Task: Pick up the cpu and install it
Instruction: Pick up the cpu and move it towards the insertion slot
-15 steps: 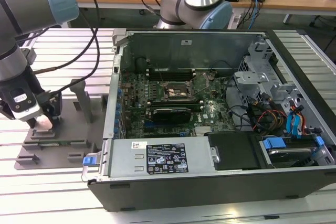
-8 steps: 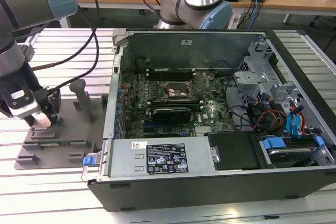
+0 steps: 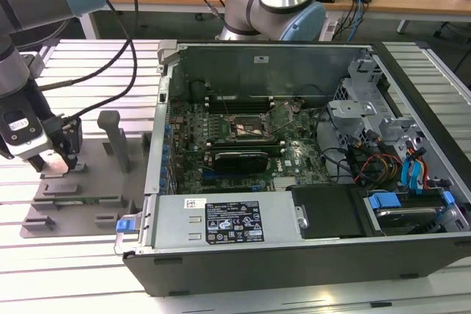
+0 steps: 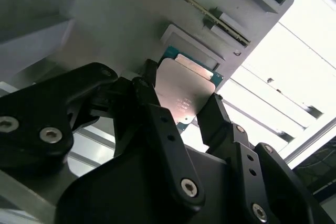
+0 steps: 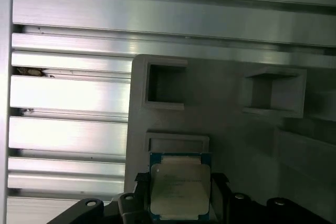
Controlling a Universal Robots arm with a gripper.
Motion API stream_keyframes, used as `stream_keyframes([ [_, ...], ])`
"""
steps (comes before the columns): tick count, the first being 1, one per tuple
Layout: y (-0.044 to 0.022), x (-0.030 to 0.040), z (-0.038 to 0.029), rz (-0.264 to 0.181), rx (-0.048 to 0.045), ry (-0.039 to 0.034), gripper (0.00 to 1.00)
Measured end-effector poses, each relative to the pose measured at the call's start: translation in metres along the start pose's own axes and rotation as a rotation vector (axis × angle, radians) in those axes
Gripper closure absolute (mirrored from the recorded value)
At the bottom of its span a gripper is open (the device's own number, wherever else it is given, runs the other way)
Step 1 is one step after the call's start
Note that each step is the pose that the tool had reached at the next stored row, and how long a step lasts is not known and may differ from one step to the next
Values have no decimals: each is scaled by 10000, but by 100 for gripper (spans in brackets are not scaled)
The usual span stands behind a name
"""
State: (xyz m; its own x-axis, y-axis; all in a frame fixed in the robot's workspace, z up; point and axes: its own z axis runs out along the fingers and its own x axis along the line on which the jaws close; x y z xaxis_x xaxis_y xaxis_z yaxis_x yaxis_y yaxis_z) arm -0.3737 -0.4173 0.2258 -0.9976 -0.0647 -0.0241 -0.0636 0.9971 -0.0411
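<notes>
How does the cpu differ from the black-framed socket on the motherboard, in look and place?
Look: the cpu has a shiny silver-grey top with a green edge; the socket is a dark frame. Place: the cpu is at the grey fixture outside the computer case, by the gripper; the socket sits inside the case on the green motherboard. Both are flat and square.

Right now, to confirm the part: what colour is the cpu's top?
The cpu top is silver-grey; best in the first wrist view.
</notes>
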Motion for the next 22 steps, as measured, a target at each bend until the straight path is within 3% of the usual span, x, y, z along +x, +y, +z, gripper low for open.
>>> stream_keyframes([
  [8,-8,-5,-188,0,0,1,45],
  [10,-11,-7,-263,0,0,0,45],
  [19,-19,-11,-460,0,0,1,45],
  [22,-21,-12,-496,0,0,0,45],
])
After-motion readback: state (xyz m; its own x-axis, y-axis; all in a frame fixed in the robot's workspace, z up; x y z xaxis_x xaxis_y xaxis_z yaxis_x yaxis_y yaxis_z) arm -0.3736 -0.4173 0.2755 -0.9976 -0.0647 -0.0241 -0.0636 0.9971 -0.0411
